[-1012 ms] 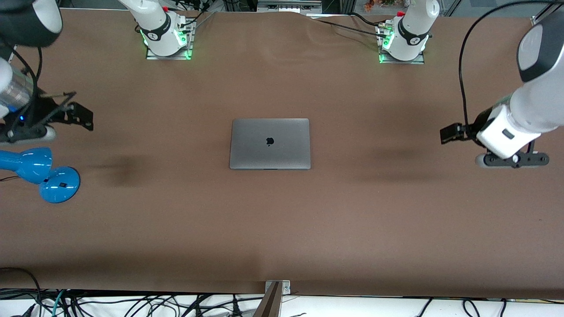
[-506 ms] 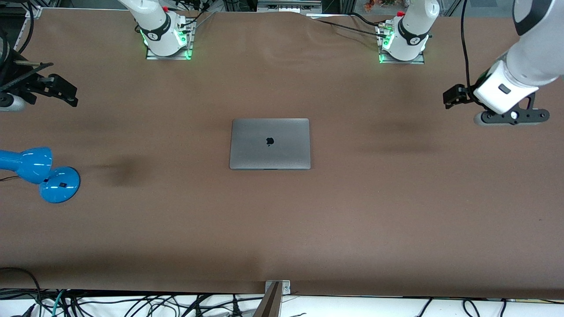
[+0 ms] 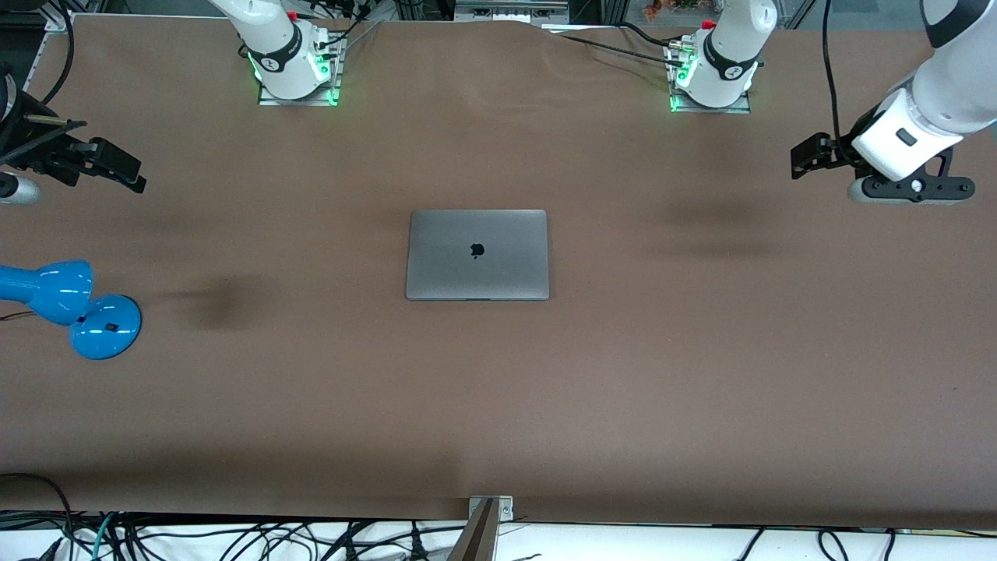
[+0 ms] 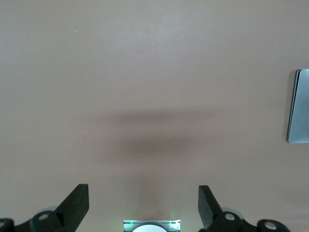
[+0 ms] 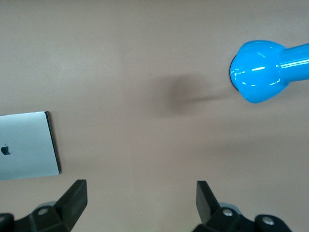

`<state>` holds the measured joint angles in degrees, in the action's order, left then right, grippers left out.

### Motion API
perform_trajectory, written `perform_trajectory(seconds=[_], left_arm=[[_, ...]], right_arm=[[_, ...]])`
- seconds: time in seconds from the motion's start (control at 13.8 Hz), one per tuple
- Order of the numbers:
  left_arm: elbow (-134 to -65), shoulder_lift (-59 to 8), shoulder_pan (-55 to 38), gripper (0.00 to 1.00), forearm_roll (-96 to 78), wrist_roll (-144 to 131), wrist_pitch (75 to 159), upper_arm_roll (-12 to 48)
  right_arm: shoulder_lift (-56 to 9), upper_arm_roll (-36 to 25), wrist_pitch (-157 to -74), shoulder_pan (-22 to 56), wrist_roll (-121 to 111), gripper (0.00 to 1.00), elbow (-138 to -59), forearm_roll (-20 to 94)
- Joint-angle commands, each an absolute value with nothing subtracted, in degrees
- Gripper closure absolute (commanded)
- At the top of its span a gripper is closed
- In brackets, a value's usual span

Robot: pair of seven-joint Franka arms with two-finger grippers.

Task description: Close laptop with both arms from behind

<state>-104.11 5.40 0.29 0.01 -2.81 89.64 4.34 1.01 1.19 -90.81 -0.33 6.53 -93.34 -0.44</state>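
Left gripper (image 4: 143,205) spread wide, empty, up over desk edge at left arm's end. Right gripper (image 5: 141,203) same, over opposite edge. Laptop (image 3: 477,254) mid-desk, lid flat shut. Looks done, nothing left.

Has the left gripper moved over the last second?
Yes. The left gripper has moved toward the table's top edge, away from the closed laptop, which stayed put.
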Motion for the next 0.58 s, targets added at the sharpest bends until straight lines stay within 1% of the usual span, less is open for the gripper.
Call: perform_trajectory(seconds=[0.0,0.29,0.51], left_arm=[[-102.2,4.4,-1.2,0.0,-0.7,-1.5,90.0,3.0],[-100.3,2.4,-0.8,0.0,-0.8,-1.7,90.0,2.9],[-97.1,0.4,-1.0,0.0,1.7,-1.8,88.6,3.3]], right_arm=[[1.4,0.6,-91.2,0.2,7.3,0.0,-93.7,0.5],[1.2,0.7,-91.4,0.3,7.2,0.0,-93.6,0.5],[1.0,0.7,-91.5,0.3,7.0,0.0,-93.6,0.5]])
